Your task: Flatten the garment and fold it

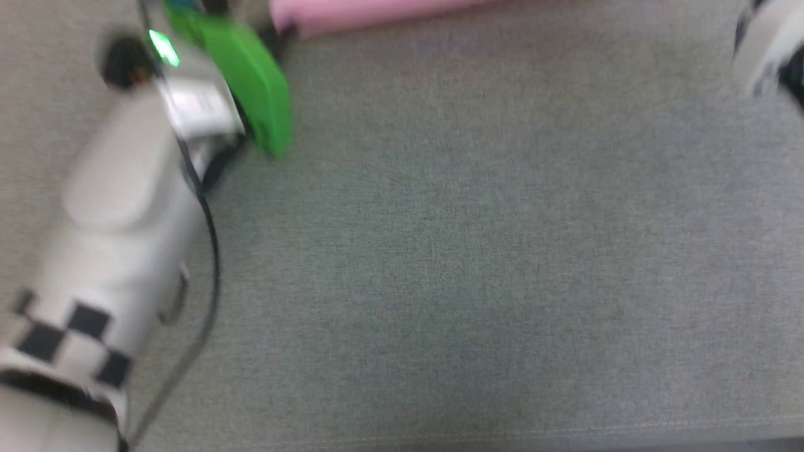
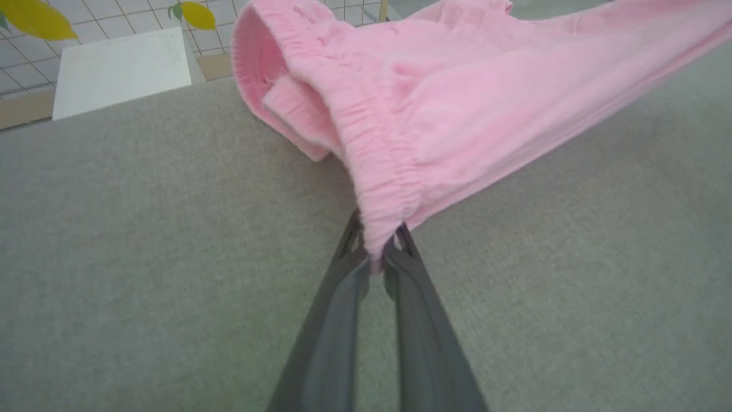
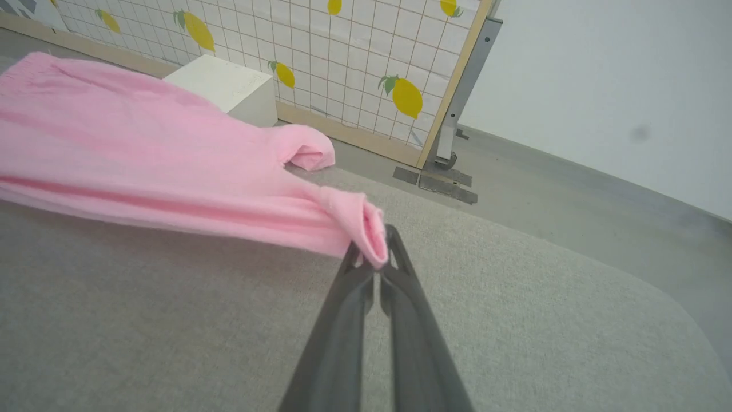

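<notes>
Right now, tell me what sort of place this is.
Likely a staged indoor test area, not a real home: a lemon-print tile panel on a wheeled metal stand, a grey cloth-covered table, the pink garment stretched across it.

Head view looks down; wrist views skim low (sharing the garment (image 2: 457, 103)).

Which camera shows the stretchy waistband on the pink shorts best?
The left wrist view: the gathered waistband is close up, pinched by the left gripper. The right wrist view shows the shorts' other end in the right gripper; the head view, a blurry pink strip.
</notes>
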You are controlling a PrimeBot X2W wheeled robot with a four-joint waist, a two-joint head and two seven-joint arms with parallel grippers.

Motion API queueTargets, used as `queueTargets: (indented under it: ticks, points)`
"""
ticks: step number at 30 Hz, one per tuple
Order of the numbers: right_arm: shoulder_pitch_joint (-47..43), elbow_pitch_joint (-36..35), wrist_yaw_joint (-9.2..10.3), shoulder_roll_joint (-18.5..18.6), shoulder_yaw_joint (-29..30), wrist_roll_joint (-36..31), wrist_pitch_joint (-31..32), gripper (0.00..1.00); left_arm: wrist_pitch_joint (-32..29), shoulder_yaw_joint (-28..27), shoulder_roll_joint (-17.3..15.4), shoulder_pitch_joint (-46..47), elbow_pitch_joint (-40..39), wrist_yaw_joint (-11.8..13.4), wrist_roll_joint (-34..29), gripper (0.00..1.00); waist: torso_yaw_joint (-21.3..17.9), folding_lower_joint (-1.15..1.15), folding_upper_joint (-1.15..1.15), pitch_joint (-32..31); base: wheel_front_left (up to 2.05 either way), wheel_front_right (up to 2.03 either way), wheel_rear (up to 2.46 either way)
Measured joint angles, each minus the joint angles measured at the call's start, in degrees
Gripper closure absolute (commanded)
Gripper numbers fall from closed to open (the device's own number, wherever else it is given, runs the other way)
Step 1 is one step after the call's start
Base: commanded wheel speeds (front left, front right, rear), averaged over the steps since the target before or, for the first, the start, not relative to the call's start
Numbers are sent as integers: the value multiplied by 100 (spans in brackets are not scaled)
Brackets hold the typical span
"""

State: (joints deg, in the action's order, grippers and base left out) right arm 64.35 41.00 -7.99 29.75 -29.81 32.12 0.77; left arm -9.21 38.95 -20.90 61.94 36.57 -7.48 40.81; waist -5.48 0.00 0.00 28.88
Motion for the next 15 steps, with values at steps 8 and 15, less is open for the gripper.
queueTargets:
  ticks: [8, 15]
  points:
    - [-2003, -884, 1, 750, -308, 730, 578, 100, -74, 368, 41, -1893, -903, 365, 178, 100, 120, 0, 0, -795, 0, 0, 0]
    - [-3794, -1569, 0, 1218, -208, 1289, 1516, 100, -187, 600, -222, -3278, -1935, 834, 378, 100, 226, 0, 0, -1579, 0, 0, 0]
